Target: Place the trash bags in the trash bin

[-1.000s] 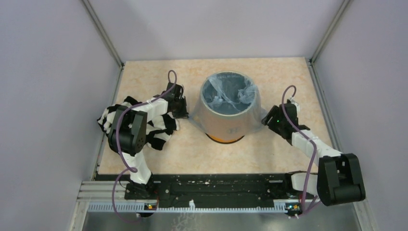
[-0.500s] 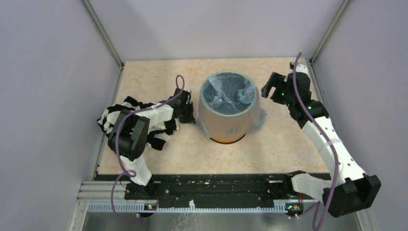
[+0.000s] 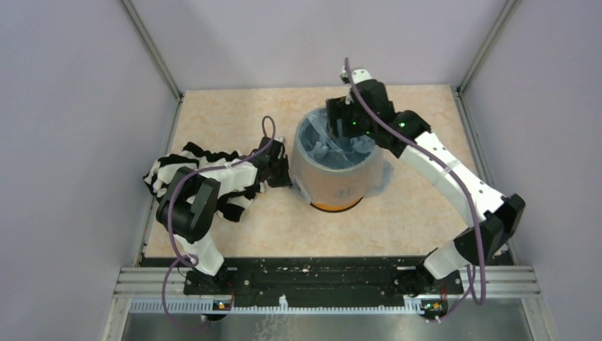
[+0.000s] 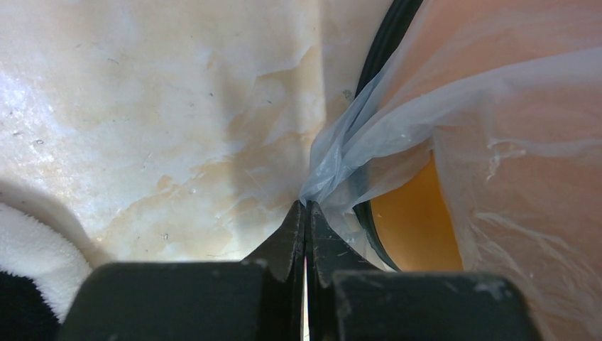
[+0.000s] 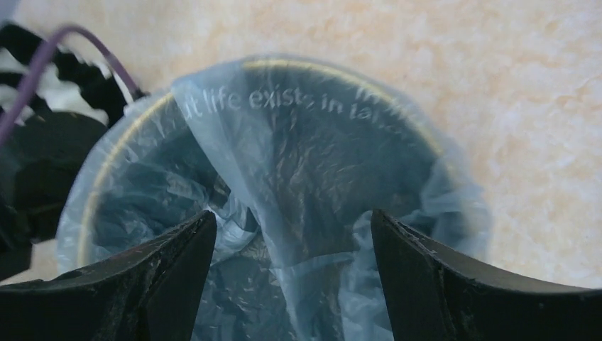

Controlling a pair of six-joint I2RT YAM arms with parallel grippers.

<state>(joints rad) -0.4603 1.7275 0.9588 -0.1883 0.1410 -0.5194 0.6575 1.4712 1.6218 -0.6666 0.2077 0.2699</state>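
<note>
The thin, crinkly, translucent pale-blue plastic bag (image 3: 334,177) is draped over the orange cylindrical bin with the gold rim (image 3: 334,207), which stands at the centre of the top view on the mottled beige surface (image 3: 234,114). The bag's middle sags into the dark interior while its edge hangs down the outside as a skirt, leaving only a strip of orange showing at the bottom.

The left claw (image 4: 306,213) sits low at the bin's left side, its fingers clenched together on a gathered corner of that skirt, just above the surface. This grip seems meant to pull the film taut and anchor it against the wall, so the liner does not slide in when the other arm pushes.

The right claw (image 5: 291,220) hovers over the mouth of the bin with its fingers spread wide and nothing between them. It looks poised to reach in and press the loose plastic down towards the bottom.

In the right wrist view the bag is glossy and wrinkled. It is folded over the rim at the top of the frame, where pale printed lettering runs along it, and bunched into creased folds in the centre. Through the film the gold rim and black inside stay visible.

A black-and-white striped cloth heap (image 3: 160,174) lies at the left of the top view, under the left arm.
</note>
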